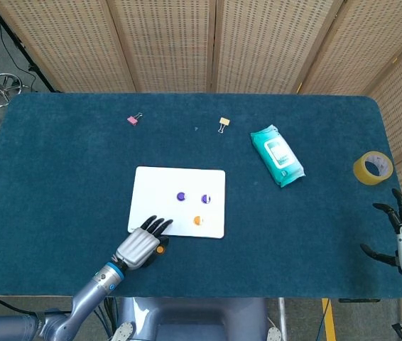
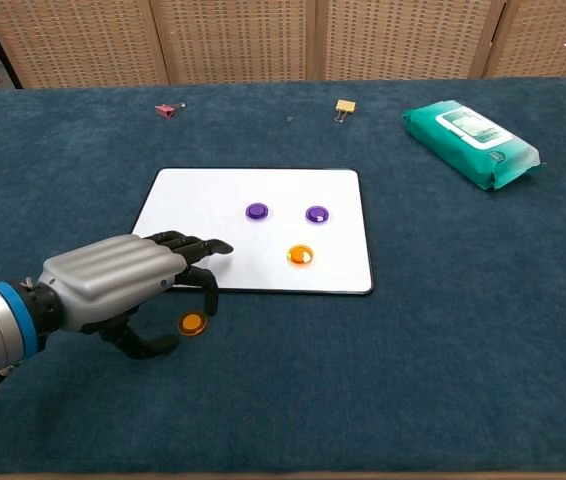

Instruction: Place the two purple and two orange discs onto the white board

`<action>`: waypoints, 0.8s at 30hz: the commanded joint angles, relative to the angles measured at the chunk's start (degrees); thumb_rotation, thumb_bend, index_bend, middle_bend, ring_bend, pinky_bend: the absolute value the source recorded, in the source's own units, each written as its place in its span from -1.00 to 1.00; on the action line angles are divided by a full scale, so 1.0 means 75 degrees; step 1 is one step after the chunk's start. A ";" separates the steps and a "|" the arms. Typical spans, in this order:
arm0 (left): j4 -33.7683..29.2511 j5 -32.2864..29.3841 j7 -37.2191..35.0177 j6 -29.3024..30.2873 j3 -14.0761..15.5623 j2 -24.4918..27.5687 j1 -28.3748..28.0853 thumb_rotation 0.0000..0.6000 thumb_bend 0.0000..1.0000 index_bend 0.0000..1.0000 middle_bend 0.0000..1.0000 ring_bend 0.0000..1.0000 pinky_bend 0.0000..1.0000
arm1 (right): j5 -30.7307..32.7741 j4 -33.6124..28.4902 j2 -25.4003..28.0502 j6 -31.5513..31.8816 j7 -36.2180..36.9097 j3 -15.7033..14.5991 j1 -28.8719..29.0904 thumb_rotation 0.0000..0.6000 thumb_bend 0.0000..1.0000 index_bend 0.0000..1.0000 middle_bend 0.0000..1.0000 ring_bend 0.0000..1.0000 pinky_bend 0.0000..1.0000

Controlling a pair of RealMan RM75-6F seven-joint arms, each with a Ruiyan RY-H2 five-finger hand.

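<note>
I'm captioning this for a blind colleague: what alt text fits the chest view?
The left hand is down around an orange disc lying on the blue table, just off the white board. The board holds two purple discs and another orange one.

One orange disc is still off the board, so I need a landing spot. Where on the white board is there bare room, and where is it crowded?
The white board is bare along its far edge and its left half, between the left purple disc and the left hand. The right half is crowded: the other purple disc and an orange disc.
</note>
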 commanded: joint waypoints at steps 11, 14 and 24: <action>0.0089 0.0027 -0.0169 0.0033 0.0029 -0.0027 -0.0009 1.00 -0.21 0.00 -1.00 -1.00 -1.00 | -0.0028 0.0006 -0.0005 -0.0094 0.0036 0.0061 -0.0031 1.00 -0.81 -0.53 -1.00 -1.00 -1.00; 0.0092 0.0067 -0.0172 0.0057 0.0042 -0.0044 -0.0017 1.00 -0.19 0.04 -1.00 -1.00 -1.00 | -0.0035 0.0009 -0.0003 -0.0105 0.0046 0.0077 -0.0040 1.00 -0.82 -0.53 -1.00 -1.00 -1.00; 0.0153 0.0074 -0.0122 0.0118 0.0087 -0.0106 0.0007 1.00 -0.17 0.11 -1.00 -1.00 -1.00 | -0.0072 0.0016 0.0003 -0.0112 0.0077 0.0118 -0.0072 1.00 -0.81 -0.52 -1.00 -1.00 -1.00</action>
